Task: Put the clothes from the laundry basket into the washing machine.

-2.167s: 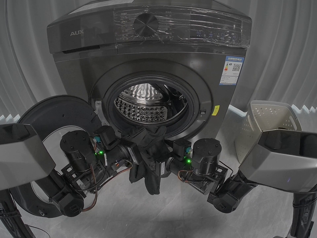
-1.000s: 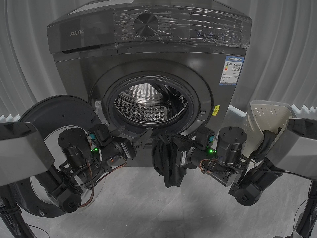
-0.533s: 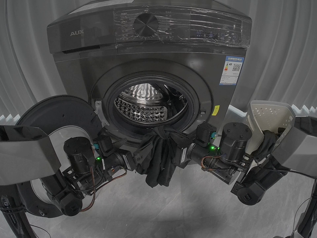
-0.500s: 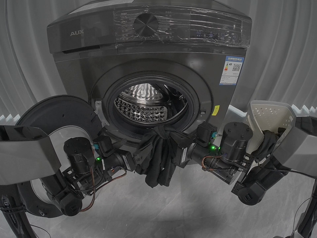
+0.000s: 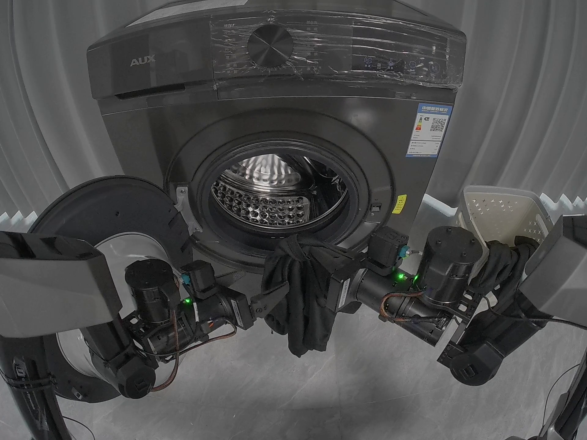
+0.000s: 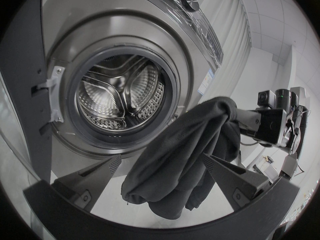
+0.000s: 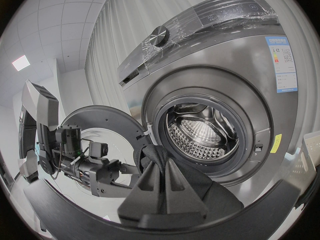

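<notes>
black garment dangling in front of the washing machine, just below the open drum, right gripper pinched tight on its top, left gripper spread wide right beside it, gripping nothing, laundry basket off to the right

The head camera looks down at the washing machine, while both wrist cameras face its open drum closely from opposite sides.

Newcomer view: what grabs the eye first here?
A dark garment hangs bunched from the shut right end effector, in front of the open washing machine. The left end effector sits open beside it, and the shiny steel drum shows behind, with the door swung to the robot's left.
</notes>
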Tool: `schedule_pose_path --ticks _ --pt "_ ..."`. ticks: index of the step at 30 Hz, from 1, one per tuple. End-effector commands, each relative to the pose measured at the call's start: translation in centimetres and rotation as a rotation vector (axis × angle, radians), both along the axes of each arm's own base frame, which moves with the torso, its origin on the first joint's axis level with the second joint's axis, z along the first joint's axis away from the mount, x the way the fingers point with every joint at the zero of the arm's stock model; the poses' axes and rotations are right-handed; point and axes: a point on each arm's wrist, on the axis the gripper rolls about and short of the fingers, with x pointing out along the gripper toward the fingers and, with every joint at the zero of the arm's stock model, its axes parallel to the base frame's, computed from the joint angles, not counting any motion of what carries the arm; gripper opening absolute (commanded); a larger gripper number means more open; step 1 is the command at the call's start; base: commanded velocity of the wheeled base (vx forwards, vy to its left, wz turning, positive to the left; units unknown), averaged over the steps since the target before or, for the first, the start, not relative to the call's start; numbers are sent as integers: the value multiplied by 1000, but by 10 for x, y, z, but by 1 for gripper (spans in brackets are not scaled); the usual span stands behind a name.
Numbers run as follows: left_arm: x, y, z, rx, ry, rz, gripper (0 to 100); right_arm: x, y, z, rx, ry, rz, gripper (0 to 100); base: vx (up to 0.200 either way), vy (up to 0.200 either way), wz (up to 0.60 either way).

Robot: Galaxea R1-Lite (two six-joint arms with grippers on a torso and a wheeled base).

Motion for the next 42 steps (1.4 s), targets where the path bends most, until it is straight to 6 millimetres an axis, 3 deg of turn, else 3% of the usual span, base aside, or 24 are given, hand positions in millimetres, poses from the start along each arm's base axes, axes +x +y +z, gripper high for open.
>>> schedule_pose_path --ticks 1,11,12,21,27,33,42 --pt "3 -4 -12 17 25 -27 100 -2 1 3 8 -8 8 0 0 0 0" --pt "27 -12 -23 51 -38 -10 100 -8 6 3 9 -7 29 0 0 0 0" --pt "28 -12 -23 52 -40 -9 0 -8 6 3 9 -7 29 0 0 0 0" --pt "22 1 -10 45 -55 13 0 -1 -1 1 4 -2 -1 0 0 0 0" --pt "-9 20 24 20 -90 7 0 14 -14 -5 -12 15 -66 0 0 0 0" --pt "-12 27 46 -13 -157 28 0 14 -23 -15 -41 51 -92 0 0 0 0" --pt "-7 31 52 -22 -185 48 0 9 -32 -28 -80 96 -104 0 0 0 0"
